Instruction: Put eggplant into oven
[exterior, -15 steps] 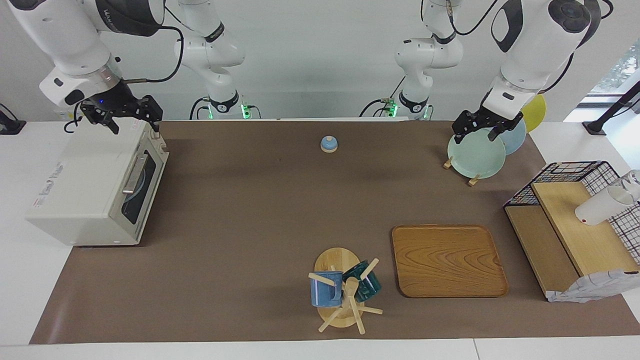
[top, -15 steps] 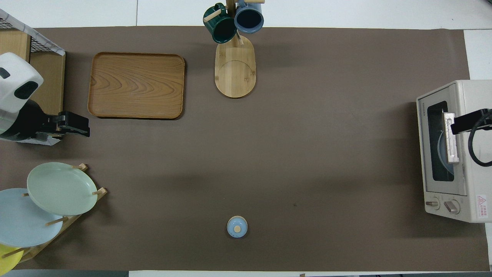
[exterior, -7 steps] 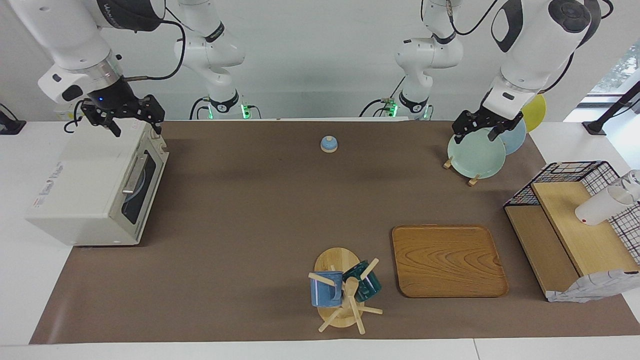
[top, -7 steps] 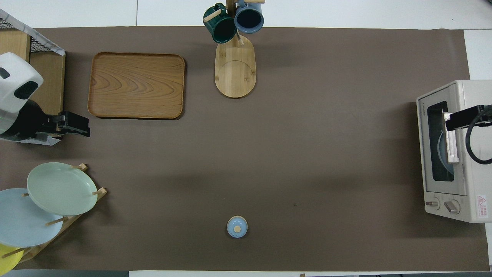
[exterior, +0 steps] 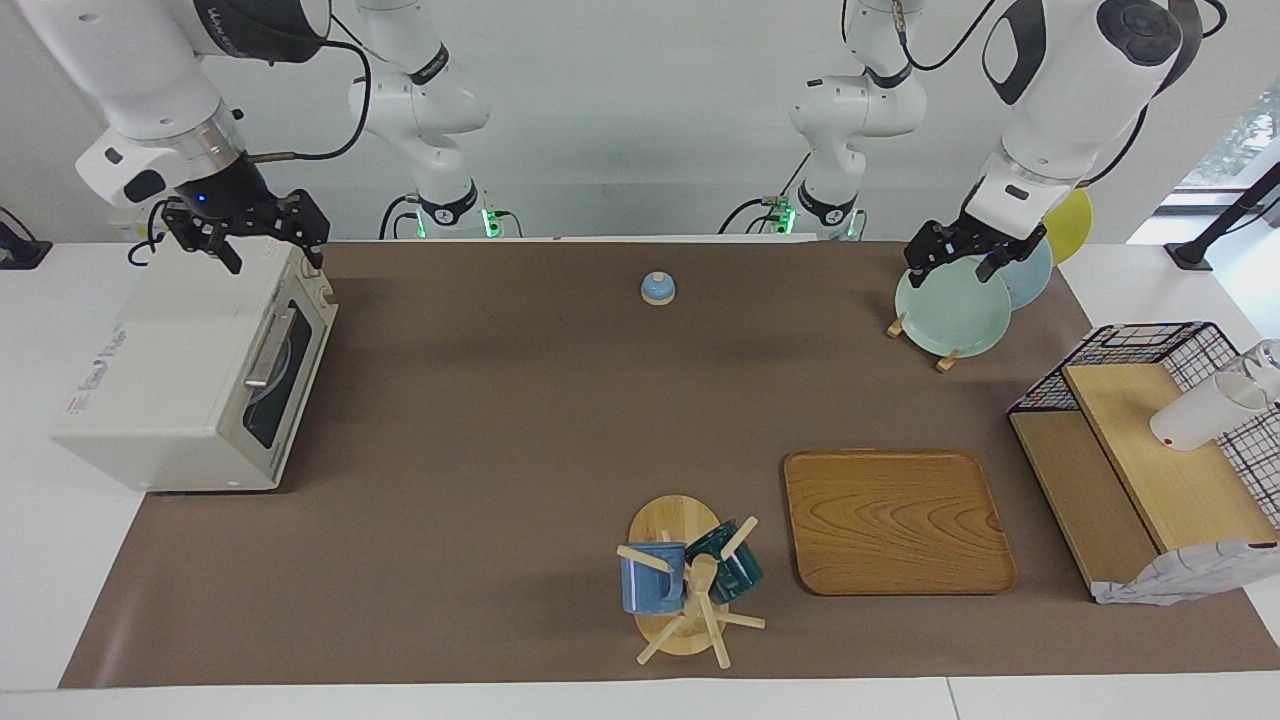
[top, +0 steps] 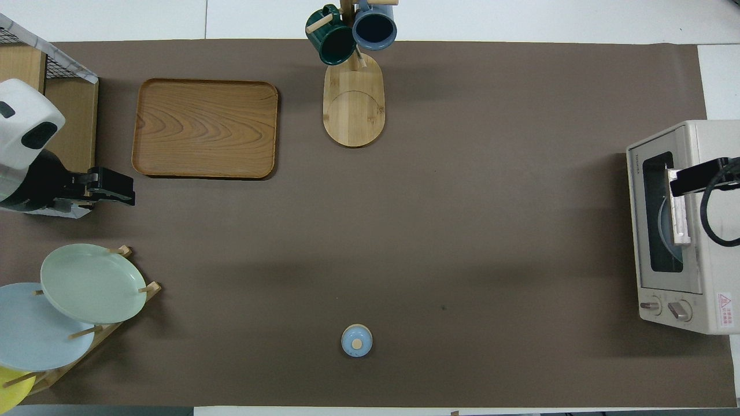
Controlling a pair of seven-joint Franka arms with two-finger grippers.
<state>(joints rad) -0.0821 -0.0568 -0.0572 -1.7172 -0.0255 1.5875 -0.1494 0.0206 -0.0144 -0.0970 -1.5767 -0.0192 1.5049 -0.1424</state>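
Honestly, you will not find the eggplant on the table in either view. Through the dark glass of the oven only a pale blue round shape shows, and whether the eggplant lies on it you cannot tell. The oven door is shut, at the right arm's end of the table.

The right gripper hangs over the top of the oven near the door, jaws wide apart and empty. The left gripper waits over the plate rack, also spread open with nothing in it.

If you must handle the eggplant, I judge it light, firm, but glossy and slippery. Take it across the middle of its body, not at the thin stem, and close gently so the skin is not bruised.
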